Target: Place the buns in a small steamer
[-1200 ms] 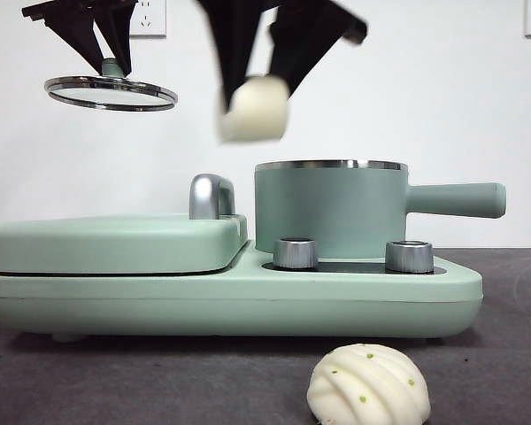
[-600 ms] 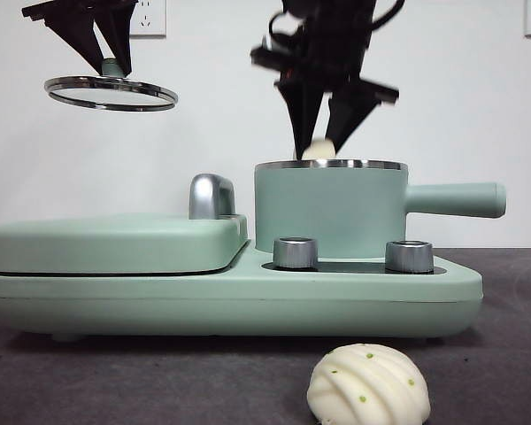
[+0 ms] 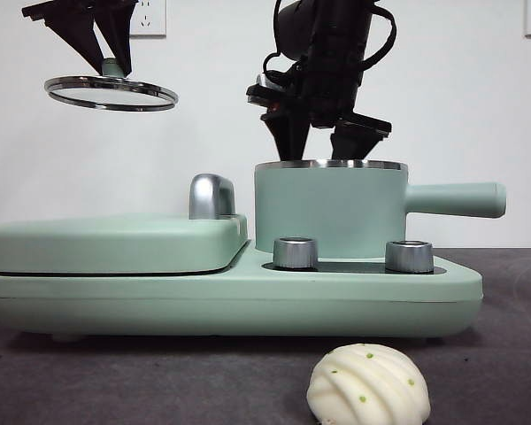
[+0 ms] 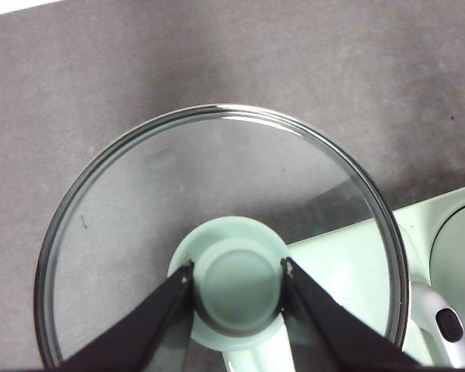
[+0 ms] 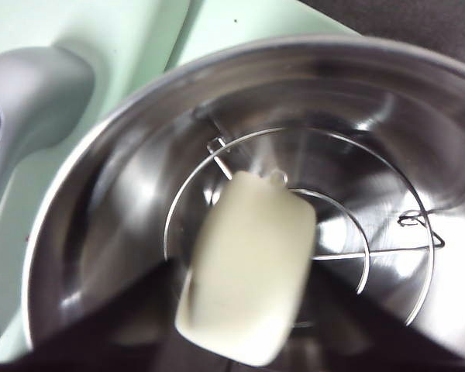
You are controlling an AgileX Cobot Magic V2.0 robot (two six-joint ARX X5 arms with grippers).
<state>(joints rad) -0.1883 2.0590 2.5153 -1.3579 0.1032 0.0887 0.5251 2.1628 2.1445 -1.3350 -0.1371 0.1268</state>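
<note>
The small steamer [image 3: 327, 212] stands lidless on the right of the mint-green appliance, its handle pointing right. My right gripper [image 3: 321, 146] reaches down into its mouth. In the right wrist view this gripper [image 5: 244, 271] is opening to let go of the smooth cream bun [image 5: 248, 256], just above the wire rack [image 5: 372, 232] inside the steel pot [image 5: 101, 170]. The pleated bun with green specks [image 3: 367, 387] lies on the dark table in front. My left gripper [image 4: 238, 280] is shut on the green knob of the glass lid [image 4: 217, 178], holding the lid [image 3: 111, 91] high at the left.
A flat lidded griddle [image 3: 115, 243] with a chrome handle [image 3: 211, 197] fills the left half of the appliance. Two steel control knobs [image 3: 295, 252] [image 3: 409, 256] sit below the steamer. The chrome handle [image 5: 31, 101] also lies close beside the pot.
My right gripper carried the smooth bun rightwards and down from mid-air into the steamer's mouth, so the bun is now hidden from the front. The left gripper and lid stayed still.
</note>
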